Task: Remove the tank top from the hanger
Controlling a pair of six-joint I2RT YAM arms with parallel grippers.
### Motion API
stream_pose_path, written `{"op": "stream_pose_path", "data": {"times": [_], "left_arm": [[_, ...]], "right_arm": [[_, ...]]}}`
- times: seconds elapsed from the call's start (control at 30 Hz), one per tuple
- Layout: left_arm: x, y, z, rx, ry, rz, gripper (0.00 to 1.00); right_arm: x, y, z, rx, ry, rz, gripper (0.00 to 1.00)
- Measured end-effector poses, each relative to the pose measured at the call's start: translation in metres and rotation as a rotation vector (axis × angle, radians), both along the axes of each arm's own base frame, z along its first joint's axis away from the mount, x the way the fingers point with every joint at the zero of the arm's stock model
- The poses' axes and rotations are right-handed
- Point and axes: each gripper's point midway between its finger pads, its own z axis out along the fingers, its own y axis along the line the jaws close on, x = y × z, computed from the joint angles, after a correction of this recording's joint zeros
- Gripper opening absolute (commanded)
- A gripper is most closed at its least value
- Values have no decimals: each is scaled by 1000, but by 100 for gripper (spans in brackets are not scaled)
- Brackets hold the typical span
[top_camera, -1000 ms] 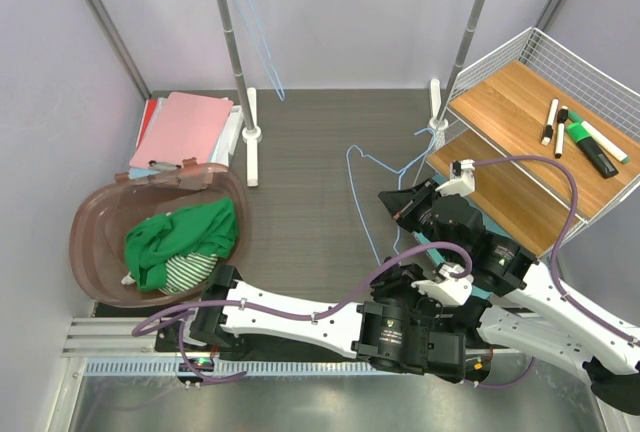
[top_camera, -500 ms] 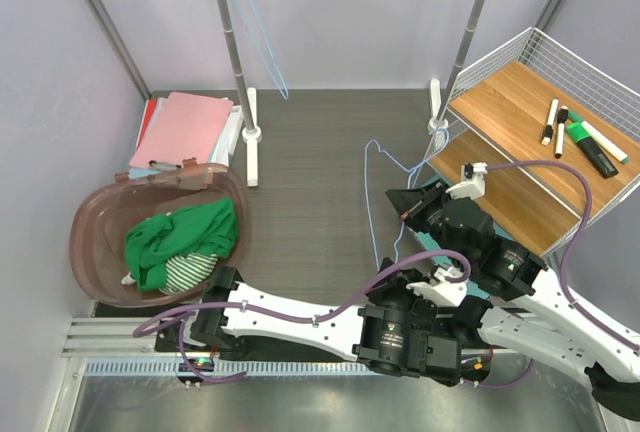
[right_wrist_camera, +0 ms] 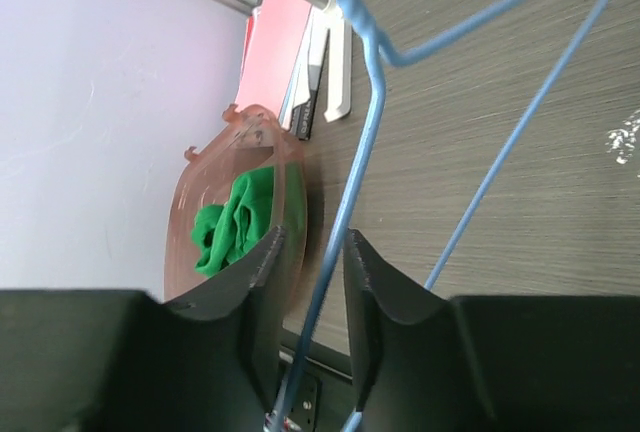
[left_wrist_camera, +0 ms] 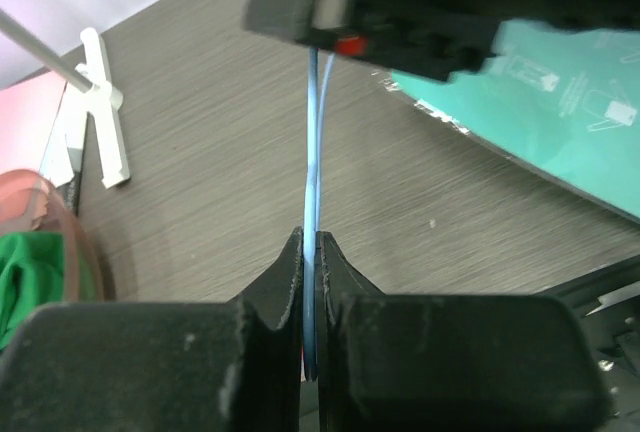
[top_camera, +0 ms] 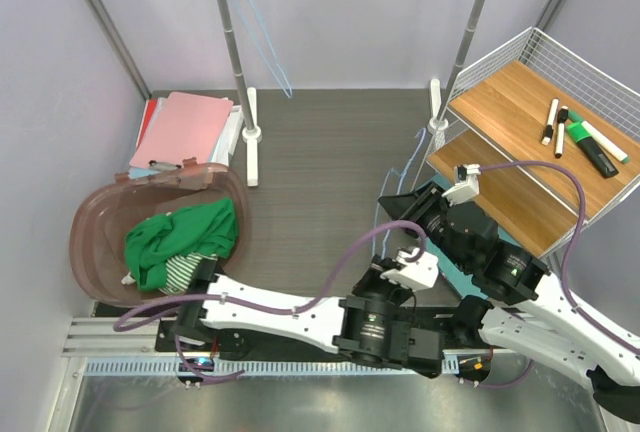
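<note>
1. From above: the green tank top (top_camera: pixel 185 237) lies bunched in the brown basket (top_camera: pixel 88 214) at 9 o'clock on the bench (top_camera: pixel 320 152), off the hanger. The blue wire hanger (top_camera: pixel 413 152) stands raised right of centre. It is well apart from the basket, with the left hand at its lower part. Markers (top_camera: pixel 582 140) lie on the wooden shelf (top_camera: pixel 510 92) at 2 o'clock; their labels are too small to read.
2. Left wrist: the left hand (left_wrist_camera: pixel 310 249) is pressed together on the hanger wire, which runs up toward 12 o'clock. A teal packet (left_wrist_camera: pixel 560 92) at 2 o'clock bears white printed line drawings; its writing cannot be read. A sliver of green cloth shows at 9 o'clock.
3. Right wrist: the hanger wire passes between the right hand's fingers (right_wrist_camera: pixel 262 287), which stand narrowly apart. They do not pinch it. The basket with the tank top sits at 9 o'clock.
</note>
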Motion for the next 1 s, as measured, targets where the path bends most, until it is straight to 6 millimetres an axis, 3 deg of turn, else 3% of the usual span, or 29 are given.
{"op": "stream_pose_path", "data": {"times": [0.07, 0.17, 0.3, 0.47, 0.63, 1.0], "left_arm": [[3, 18, 4, -11, 14, 1, 0], [8, 51, 11, 17, 38, -15, 0], [22, 90, 16, -39, 103, -31, 0], [38, 115, 16, -132, 155, -29, 0], [41, 128, 19, -206, 186, -55, 0], [51, 150, 51, -362, 178, -79, 0]], "right_arm": [[-3, 2, 2, 2, -9, 23, 42], [-6, 3, 6, 5, -25, 44, 62], [-12, 2, 12, 2, -55, 76, 74], [-23, 1, 19, -13, -102, 135, 75], [-34, -8, 24, -34, -145, 165, 77], [-43, -19, 27, -39, -173, 169, 77]]}}
